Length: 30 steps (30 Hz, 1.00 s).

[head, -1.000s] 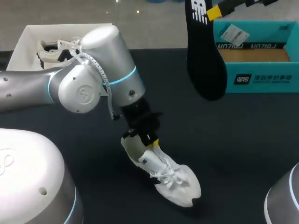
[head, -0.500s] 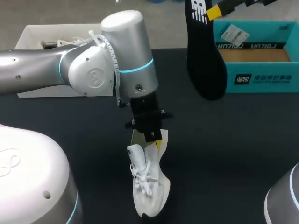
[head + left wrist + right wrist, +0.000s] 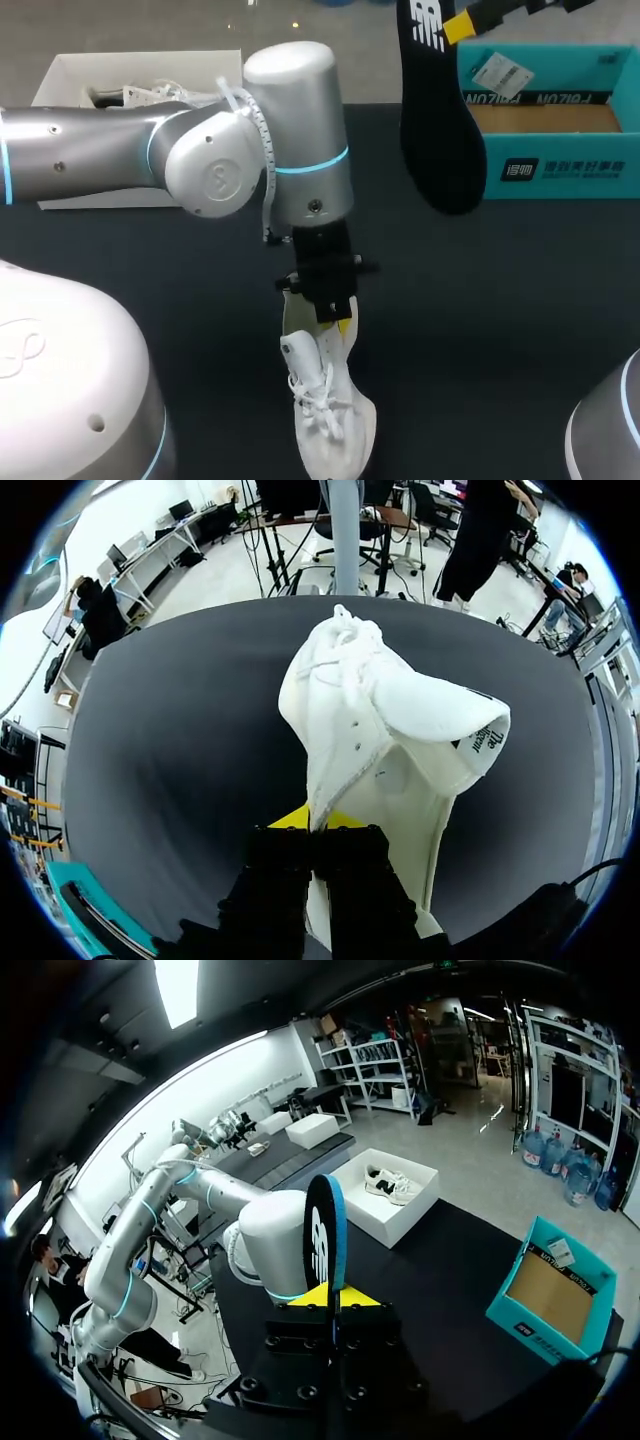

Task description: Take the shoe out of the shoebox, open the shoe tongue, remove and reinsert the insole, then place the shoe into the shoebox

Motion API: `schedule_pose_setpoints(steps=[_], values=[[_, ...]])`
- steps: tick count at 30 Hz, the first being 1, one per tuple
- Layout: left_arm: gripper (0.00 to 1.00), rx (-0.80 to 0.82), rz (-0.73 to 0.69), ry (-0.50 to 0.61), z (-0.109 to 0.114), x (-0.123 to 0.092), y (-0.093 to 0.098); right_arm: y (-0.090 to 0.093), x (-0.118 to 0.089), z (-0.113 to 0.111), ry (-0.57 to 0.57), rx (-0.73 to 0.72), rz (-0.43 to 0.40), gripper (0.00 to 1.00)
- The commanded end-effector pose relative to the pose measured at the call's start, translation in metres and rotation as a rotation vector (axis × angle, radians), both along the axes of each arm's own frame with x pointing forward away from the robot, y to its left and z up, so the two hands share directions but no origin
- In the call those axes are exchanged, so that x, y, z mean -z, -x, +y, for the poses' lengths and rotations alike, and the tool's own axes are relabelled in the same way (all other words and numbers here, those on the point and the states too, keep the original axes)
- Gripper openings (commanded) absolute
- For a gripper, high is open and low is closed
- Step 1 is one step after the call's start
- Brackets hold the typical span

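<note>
Left claw [image 3: 340, 322], closed on the heel collar of the white shoe [image 3: 328, 405], has swung it so the toe points to 6 o'clock, formerly 4 o'clock, near the centre of the desk [image 3: 500, 330]. Right claw [image 3: 458, 25], clamped on the black insole [image 3: 437, 120], remains raised at 1 o'clock. Assessment: the shoe is being aligned for reinsertion. The teal shoebox [image 3: 560, 165] stands at 2 o'clock.

Head cam high behind, down on bench [image 3: 500, 300]. Left wrist close on shoe [image 3: 380, 710], right wrist high; all share bench.
</note>
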<state>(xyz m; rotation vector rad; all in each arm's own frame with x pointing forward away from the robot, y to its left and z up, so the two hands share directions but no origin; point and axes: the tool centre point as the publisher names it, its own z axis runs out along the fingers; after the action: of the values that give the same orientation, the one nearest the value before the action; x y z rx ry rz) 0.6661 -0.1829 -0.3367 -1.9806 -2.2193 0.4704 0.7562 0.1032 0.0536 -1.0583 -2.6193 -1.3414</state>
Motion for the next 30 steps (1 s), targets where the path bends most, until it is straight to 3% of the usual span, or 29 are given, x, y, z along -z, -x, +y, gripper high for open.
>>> schedule_pose_setpoints(steps=[1, 7, 8, 9, 10, 12, 14, 23, 30], values=[[0.00, 0.004, -0.017, -0.009, -0.007, 0.009, 0.002, -0.002, 0.000, 0.002, 0.003, 0.000, 0.003, 0.00], [0.00, 0.001, -0.054, 0.004, -0.012, 0.015, 0.003, -0.002, 0.000, 0.002, 0.003, 0.000, 0.003, 0.00], [0.05, 0.000, -0.056, 0.003, -0.013, 0.016, 0.002, -0.002, 0.000, 0.002, 0.003, 0.000, 0.003, 0.00], [0.27, -0.003, -0.059, 0.003, -0.014, 0.017, 0.001, -0.002, 0.000, 0.002, 0.003, 0.000, 0.003, 0.00], [0.41, -0.004, -0.069, 0.007, -0.015, 0.018, 0.001, -0.002, 0.000, 0.002, 0.003, 0.000, 0.003, 0.00], [0.87, -0.007, -0.071, 0.011, -0.016, 0.019, 0.000, -0.002, 0.000, 0.002, 0.003, 0.000, 0.003, 0.00], [1.00, -0.009, -0.083, 0.022, -0.018, 0.019, 0.000, -0.002, 0.000, 0.002, 0.003, 0.000, 0.003, 0.00], [1.00, -0.092, -0.105, 0.129, -0.023, 0.007, -0.007, -0.002, 0.000, 0.002, 0.003, 0.000, 0.003, 0.00], [1.00, -0.293, -0.092, 0.327, -0.012, -0.021, -0.029, -0.002, 0.000, 0.002, 0.003, 0.000, 0.003, 0.00]])
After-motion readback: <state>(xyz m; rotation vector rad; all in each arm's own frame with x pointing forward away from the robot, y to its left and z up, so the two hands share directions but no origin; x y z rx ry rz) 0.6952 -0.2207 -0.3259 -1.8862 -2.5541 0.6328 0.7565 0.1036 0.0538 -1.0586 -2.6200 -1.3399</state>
